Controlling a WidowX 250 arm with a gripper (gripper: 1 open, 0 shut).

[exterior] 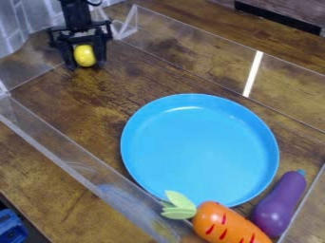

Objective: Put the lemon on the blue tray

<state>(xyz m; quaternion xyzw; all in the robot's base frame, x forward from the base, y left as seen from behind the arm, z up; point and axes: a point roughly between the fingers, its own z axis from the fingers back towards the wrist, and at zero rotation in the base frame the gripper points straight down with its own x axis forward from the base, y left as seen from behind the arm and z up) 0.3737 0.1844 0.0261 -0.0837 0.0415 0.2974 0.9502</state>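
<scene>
the gripper [83, 57] stands at the top left of the wooden table [191, 71], pointing almost straight down, and its two black fingers [63, 51] sit on either side of the lemon [84, 56], closed against it so the small yellow fruit is clamped between them. the lemon rests low at the table surface, near the clear plastic wall [51, 128] that fences the work area. the blue tray [200, 148] lies well apart from it, toward the lower right, flat on the wood with nothing in it. just beyond the tray's lower right rim lie an orange carrot [219, 222] and a purple eggplant [282, 203], side by side and close to each other
</scene>
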